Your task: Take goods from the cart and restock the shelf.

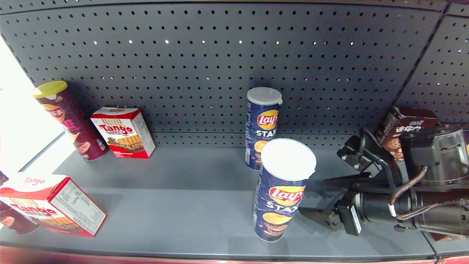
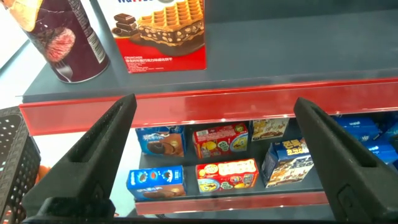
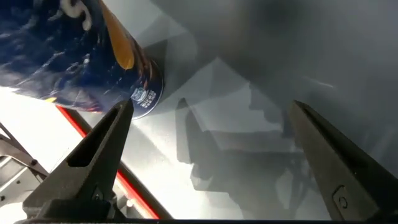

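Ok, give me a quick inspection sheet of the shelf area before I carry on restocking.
Surface: grey shelf, goods standing on it.
Job's things: front chip can and rear chip can, upright, apart; maroon can, rear wafer box and front wafer box at left; cookie box at right.
Clutter: nothing seen.
End effectors: right end effector open beside the front chip can, not touching; left end effector open, in front of the shelf's red edge.
Cables: cable looped along the right wrist, off the goods.
Surroundings: pegboard back wall; stocked lower shelves; black mesh basket.

Shop, pegboard-backed shelf (image 1: 190,183), packaged snacks (image 2: 225,175) below
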Tool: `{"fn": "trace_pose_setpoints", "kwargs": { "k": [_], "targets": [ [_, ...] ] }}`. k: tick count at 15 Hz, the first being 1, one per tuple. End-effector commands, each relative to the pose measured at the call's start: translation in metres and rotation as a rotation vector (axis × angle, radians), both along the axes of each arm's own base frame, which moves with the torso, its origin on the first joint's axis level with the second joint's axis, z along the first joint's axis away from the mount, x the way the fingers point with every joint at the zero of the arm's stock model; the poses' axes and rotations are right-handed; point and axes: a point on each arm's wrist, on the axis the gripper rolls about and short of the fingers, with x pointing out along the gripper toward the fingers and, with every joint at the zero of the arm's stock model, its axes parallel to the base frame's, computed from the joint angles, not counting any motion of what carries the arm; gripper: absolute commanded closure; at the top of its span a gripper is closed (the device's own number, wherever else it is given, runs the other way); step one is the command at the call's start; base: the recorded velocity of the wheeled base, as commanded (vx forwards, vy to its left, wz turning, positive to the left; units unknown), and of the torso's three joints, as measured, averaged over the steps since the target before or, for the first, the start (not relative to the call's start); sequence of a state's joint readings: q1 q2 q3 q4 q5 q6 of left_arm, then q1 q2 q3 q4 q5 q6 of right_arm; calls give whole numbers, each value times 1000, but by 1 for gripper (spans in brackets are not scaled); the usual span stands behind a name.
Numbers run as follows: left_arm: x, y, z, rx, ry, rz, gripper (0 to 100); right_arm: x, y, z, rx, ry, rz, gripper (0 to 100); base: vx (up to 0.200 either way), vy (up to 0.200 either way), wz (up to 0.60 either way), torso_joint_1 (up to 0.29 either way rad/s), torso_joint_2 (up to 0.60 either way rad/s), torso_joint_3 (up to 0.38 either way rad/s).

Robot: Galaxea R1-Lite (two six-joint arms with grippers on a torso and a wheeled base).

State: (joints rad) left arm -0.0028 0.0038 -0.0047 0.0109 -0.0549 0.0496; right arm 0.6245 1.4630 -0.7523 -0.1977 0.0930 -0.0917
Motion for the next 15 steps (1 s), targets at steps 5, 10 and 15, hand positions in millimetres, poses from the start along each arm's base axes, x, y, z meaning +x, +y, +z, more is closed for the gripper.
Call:
{"fn": "trace_pose_setpoints", "kwargs": {
  "k": [5,10,15],
  "targets": [
    [0,0,0,0,2,-1,0,5,8,-8,-20,28,16,0,0,0,0,0,0,0],
    [0,0,0,0,2,1,0,7,17,-8,-22,29,39,0,0,0,0,0,0,0],
    [0,0,0,-2,2,1,0,9,18,-7,-18,24,35,0,0,0,0,0,0,0]
  ]
}}
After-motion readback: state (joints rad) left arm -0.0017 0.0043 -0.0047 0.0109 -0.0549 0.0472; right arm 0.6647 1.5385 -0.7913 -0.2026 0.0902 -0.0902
